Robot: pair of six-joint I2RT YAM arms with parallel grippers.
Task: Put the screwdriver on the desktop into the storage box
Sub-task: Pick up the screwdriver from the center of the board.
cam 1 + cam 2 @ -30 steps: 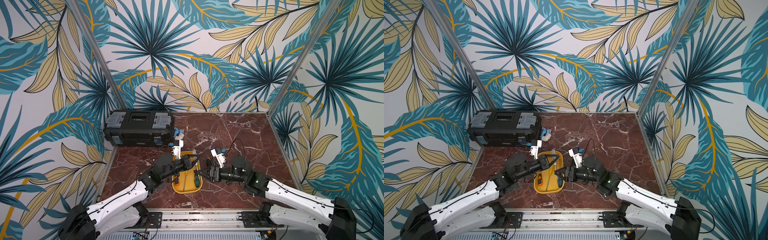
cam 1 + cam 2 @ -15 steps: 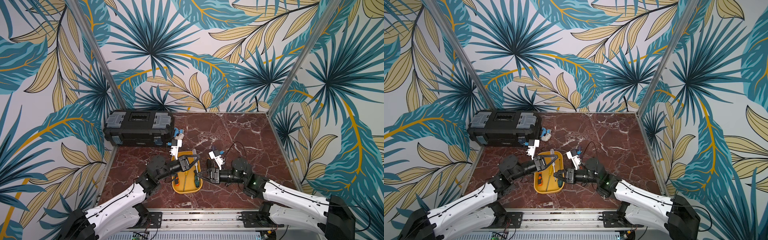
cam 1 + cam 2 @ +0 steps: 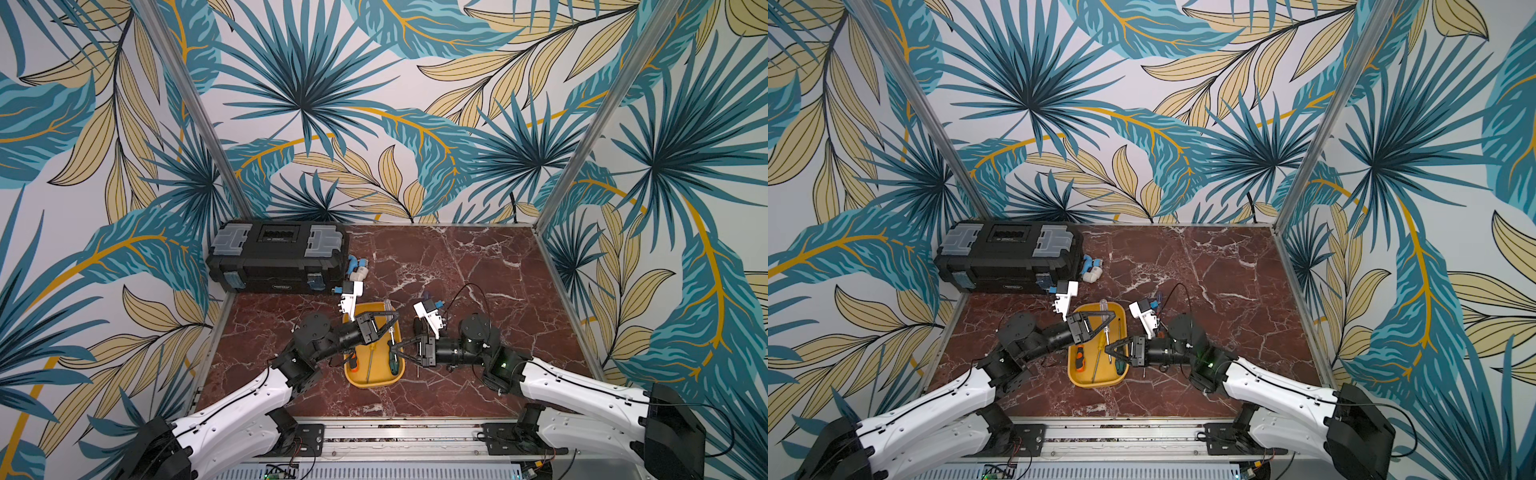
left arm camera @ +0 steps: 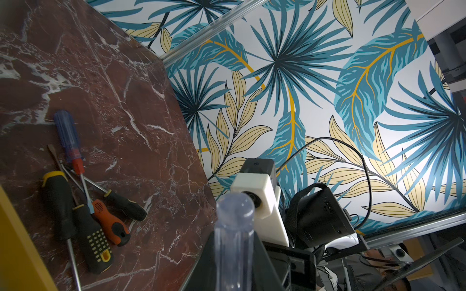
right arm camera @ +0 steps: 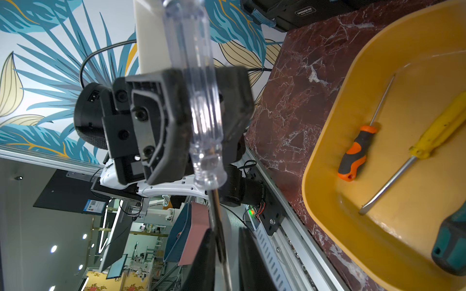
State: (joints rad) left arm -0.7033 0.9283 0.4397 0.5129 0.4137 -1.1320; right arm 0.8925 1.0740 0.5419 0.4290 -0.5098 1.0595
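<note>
The left gripper point(image 3: 392, 321) is clamping the clear handle of the screwdriver point(image 5: 204, 100) (stiff, light, slick plastic), which is hanging over the storage box point(image 3: 376, 376); the right gripper point(image 3: 394, 352) is closing around its thin steel shaft, probably a slippier hold than the handle.

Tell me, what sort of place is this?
Likely a robot test booth in a lab: a left arm and right arm on a rail reach over a marble-patterned desktop, boxed in by leaf-printed panels, with a black toolbox and a yellow storage box holding screwdrivers.
</note>
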